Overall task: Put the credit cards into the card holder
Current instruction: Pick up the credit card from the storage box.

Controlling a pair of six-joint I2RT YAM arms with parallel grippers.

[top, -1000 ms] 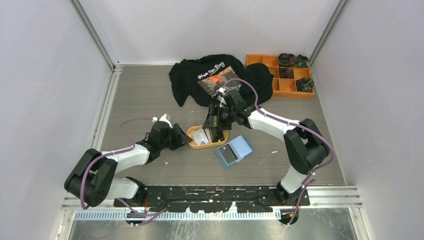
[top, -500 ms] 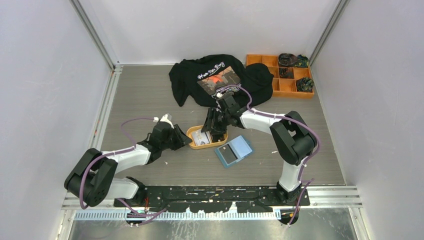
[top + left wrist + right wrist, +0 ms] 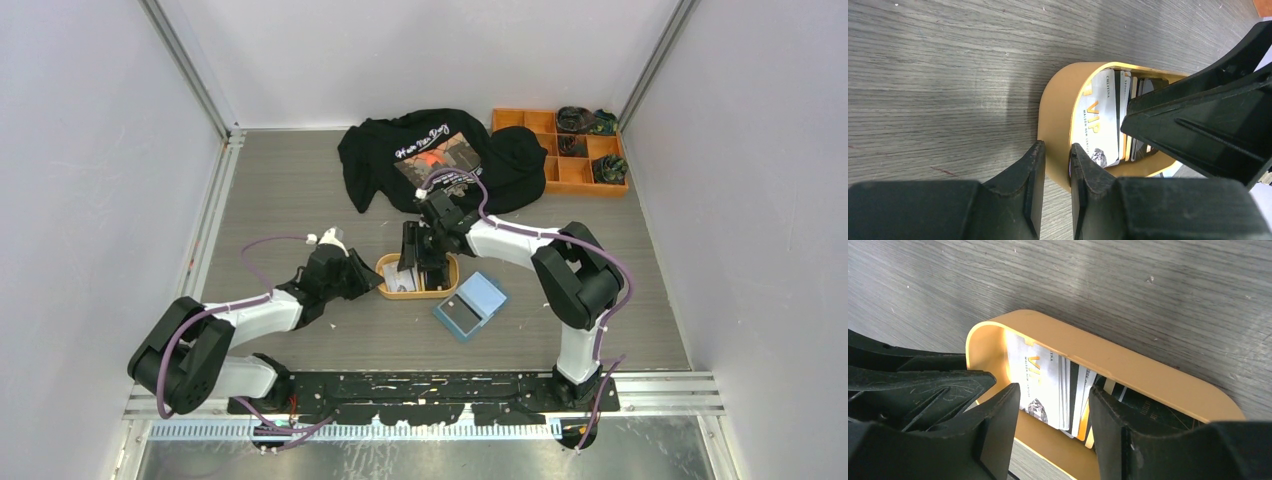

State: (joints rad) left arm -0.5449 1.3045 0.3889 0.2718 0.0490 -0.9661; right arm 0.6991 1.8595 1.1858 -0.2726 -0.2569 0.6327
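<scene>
Bench [image 3: 290, 200] carries a black T-shirt [image 3: 375, 160] at top centre of the overhead view and an orange compartment box [image 3: 560, 180] at top right. Neither is in play. Orange tray [image 3: 447, 290] sits mid-frame. Card holder [image 3: 470, 305] lies flat just to its lower right, lighter blue half toward upper right. The dark patch on the other half could be a card or a pocket, can't tell.

Credit cards [image 3: 1045, 382] are in the tray as an overlapping stack, with a white VIP card on top and dark and orange-tan ones behind.

Left tool [image 3: 1057, 150] is clamped on the tray wall, one finger inside and one outside. My read: it's bracing the tray. Right tool [image 3: 1055, 425] has its fingers apart, straddling the stack. Can't tell if it's touching.

Handling, as a judgement:
- Cards are light, stiff, thin and slick, so they'll slide on each other and two may lift together.
- Pinch only the top card across its edges, clear of the tray wall.
- Holder looks soft and light and may skate when a card is pushed in.
</scene>
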